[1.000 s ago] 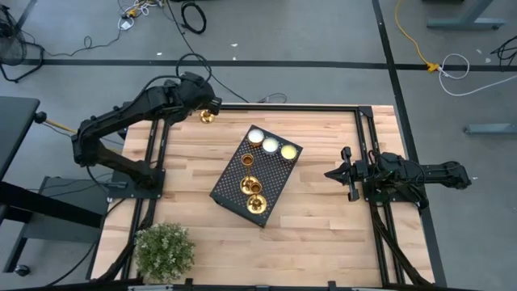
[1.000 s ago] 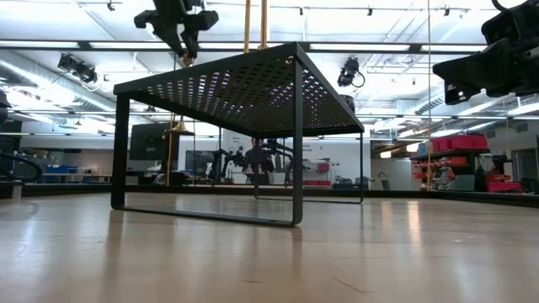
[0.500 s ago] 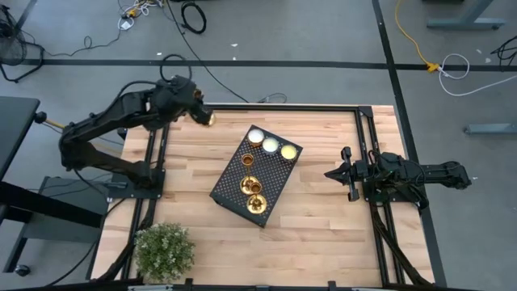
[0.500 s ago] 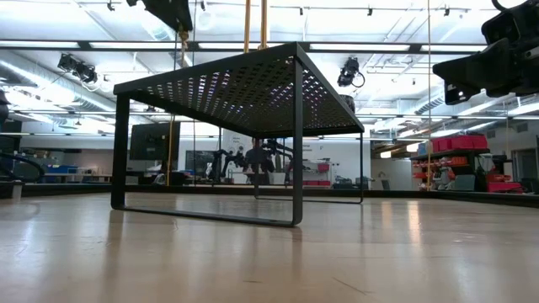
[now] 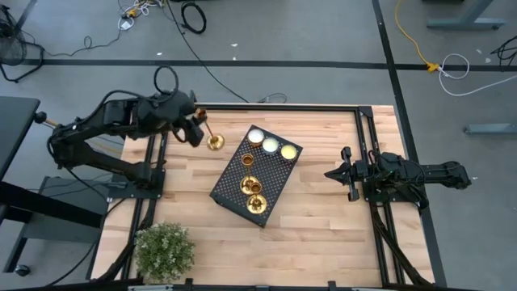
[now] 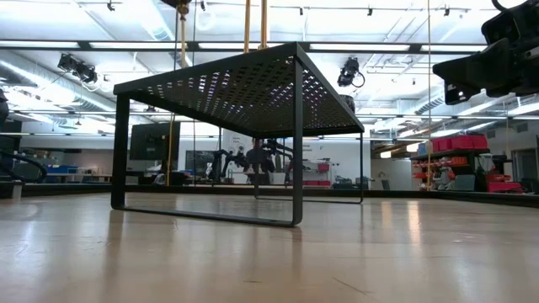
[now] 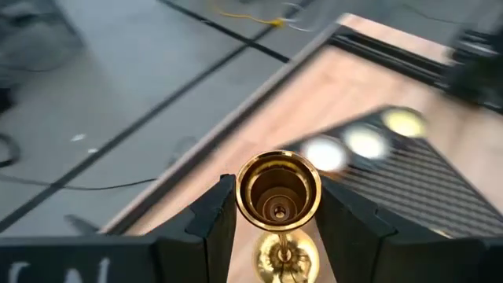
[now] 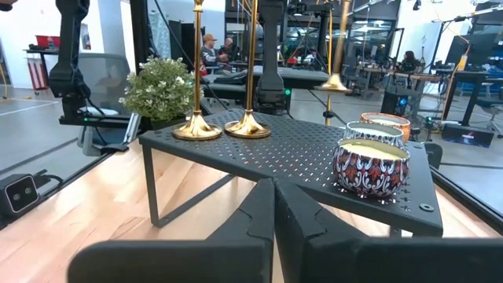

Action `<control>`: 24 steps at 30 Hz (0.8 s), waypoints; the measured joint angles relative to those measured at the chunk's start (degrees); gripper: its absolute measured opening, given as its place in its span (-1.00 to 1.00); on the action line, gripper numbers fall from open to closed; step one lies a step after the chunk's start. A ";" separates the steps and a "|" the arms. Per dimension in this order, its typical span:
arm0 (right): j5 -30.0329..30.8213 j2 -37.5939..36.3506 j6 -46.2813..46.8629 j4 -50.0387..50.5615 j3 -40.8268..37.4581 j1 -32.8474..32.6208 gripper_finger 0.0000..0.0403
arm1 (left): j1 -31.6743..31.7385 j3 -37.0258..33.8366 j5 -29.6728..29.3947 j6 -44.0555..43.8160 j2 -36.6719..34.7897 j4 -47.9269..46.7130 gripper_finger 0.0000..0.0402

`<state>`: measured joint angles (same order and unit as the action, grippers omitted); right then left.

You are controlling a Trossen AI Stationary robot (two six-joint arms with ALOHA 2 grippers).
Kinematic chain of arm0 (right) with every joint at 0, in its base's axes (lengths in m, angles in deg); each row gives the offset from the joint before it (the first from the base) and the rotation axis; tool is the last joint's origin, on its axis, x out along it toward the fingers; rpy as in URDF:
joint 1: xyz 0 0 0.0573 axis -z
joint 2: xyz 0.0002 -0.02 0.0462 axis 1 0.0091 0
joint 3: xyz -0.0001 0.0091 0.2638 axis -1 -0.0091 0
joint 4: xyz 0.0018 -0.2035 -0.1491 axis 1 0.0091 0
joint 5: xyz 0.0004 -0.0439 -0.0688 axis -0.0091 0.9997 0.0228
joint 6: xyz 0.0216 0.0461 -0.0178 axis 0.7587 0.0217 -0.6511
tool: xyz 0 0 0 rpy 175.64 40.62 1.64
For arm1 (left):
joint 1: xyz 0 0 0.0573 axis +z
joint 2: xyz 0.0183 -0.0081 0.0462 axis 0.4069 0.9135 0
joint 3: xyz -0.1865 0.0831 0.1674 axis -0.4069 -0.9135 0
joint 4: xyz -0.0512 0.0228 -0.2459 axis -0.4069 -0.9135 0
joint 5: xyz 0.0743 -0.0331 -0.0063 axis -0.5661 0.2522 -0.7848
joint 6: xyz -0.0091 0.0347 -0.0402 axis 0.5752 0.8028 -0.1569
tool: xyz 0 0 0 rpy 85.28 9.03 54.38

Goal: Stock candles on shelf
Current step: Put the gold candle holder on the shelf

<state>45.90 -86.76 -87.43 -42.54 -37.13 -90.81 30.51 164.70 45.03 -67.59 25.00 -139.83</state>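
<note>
While two candlesticks point(image 5: 251, 187) already stand on the shelf point(image 5: 275, 179), the left hand point(image 5: 196, 129) grasps the third candlestick point(image 5: 211, 139) near the shelf's far corner, seemingly above the desk point(image 5: 323, 226); the right hand point(image 5: 329, 173) waits clenched.

I work in a robotics lab: cables point(image 5: 191, 16) on grey floor, ceiling strip lights point(image 6: 396, 46), more rigs beyond my table point(image 5: 323, 218).

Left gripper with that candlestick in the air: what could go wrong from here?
The left gripper holds the candlestick near its cup, base hanging free off the shelf, so it may swing or slip. Two candlesticks and three jars already stand on the shelf; setting it down could knock one over.
</note>
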 joint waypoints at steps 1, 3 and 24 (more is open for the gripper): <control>0.00 -0.01 0.00 -0.01 0.00 -0.01 -0.97 | -0.76 0.00 1.15 -0.01 -0.01 0.02 -0.18; 0.00 -0.01 0.00 -0.01 0.00 -0.01 -0.97 | -2.22 0.00 3.23 -0.04 0.09 0.00 -0.18; 0.00 -0.01 0.00 0.00 0.01 -0.01 -0.97 | -10.50 0.00 17.73 6.43 0.15 1.89 -0.18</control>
<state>45.90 -86.77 -87.43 -42.54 -37.13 -90.82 20.01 164.70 62.76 -61.15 25.15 -137.95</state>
